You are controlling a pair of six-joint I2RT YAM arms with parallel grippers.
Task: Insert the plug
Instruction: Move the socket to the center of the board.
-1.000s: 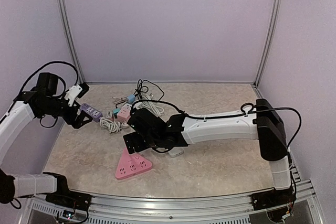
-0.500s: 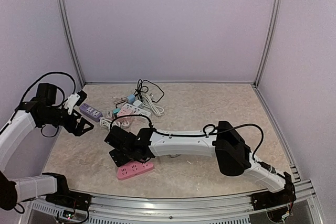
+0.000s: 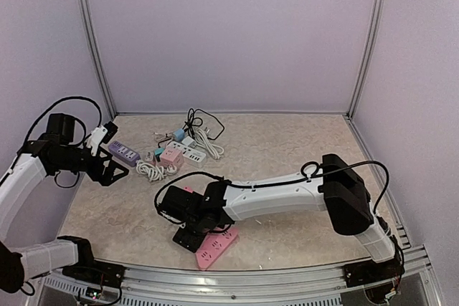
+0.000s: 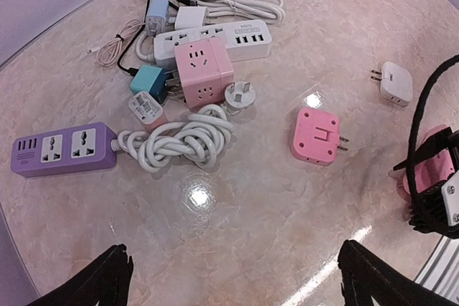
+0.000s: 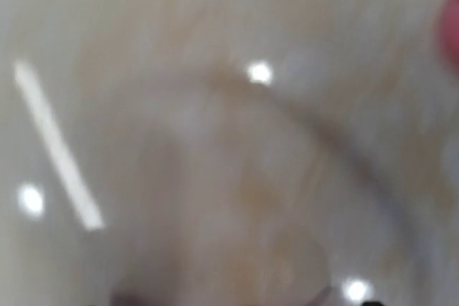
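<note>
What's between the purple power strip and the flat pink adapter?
Coiled white cable beside the purple power strip, then bare table to the flat pink adapter. Left wrist view.

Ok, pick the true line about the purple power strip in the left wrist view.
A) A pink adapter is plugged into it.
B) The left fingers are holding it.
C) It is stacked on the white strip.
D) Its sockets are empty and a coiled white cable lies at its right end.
D: the purple power strip lies flat with nothing in its sockets, and the coiled white cable sits at its right end.

The tabletop [image 3: 301,141] lies open at right rear; a pile of strips and cables [image 3: 172,152] crowds the left rear.
</note>
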